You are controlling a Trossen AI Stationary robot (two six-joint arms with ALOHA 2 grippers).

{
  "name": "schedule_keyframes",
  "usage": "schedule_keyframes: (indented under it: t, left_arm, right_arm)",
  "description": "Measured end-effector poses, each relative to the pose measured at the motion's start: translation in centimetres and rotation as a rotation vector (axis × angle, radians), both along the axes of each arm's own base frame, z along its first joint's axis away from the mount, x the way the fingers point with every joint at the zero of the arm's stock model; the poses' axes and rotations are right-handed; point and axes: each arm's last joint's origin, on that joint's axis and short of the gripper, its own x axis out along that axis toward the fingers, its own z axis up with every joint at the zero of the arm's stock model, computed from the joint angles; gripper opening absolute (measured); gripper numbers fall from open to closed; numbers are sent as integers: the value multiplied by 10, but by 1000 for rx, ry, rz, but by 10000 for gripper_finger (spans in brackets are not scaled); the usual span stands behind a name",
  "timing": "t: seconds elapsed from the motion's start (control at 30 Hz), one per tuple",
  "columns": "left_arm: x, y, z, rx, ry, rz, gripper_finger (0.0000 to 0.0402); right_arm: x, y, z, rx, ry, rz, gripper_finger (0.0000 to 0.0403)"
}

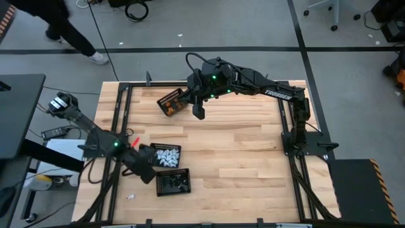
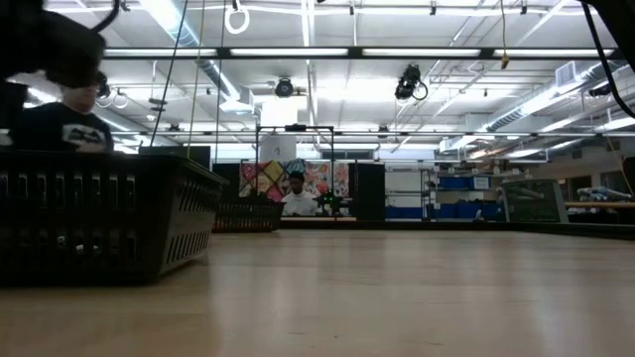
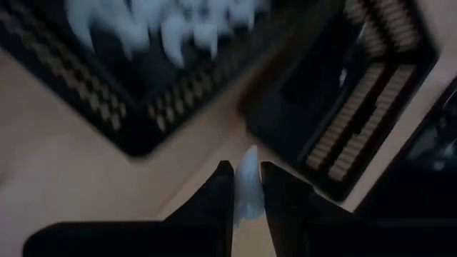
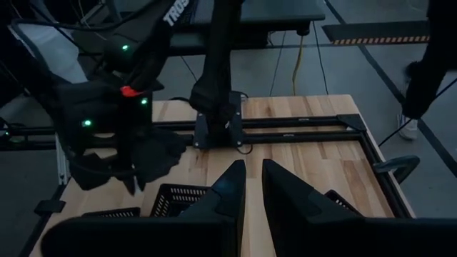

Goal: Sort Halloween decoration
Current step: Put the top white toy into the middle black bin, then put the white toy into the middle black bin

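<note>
Left hand (image 3: 247,187): clamped on one white toy piece (image 3: 248,187), its long axis in line with the fingers; the basket of white pieces (image 1: 168,156) lies just ahead of it, the basket of black pieces (image 1: 173,182) beside; nearer arm for the drop, by my judgement. Right hand (image 4: 253,187): fingers nearly together, nothing between them, raised over the counter (image 1: 240,142) beside the basket of orange pieces (image 1: 172,102).

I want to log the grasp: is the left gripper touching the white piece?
Touching. In the left wrist view the white piece sits pinched between the left gripper fingers, both pressed against its sides, above the table.
</note>
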Motion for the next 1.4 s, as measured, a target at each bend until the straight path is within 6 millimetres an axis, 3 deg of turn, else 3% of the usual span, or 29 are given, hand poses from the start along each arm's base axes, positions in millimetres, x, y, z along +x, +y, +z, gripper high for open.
schedule_keyframes:
  t: [0.63,0.87,1.0,1.2,1.4]
  left_arm:
    - [41,71,-6,184,-56,60,66]
    - [59,74,-28,148,3,-7,71]
    - [61,73,-34,155,31,-18,104]
    - [62,73,-28,149,1,-49,145]
    - [62,64,-8,177,-56,-156,152]
  right_arm:
    - [0,0,0,-1,1,-5,54]
    - [0,0,0,4,1,-9,54]
    - [0,0,0,5,1,-11,54]
    - [0,0,0,4,5,-15,54]
    - [0,0,-1,6,7,-16,54]
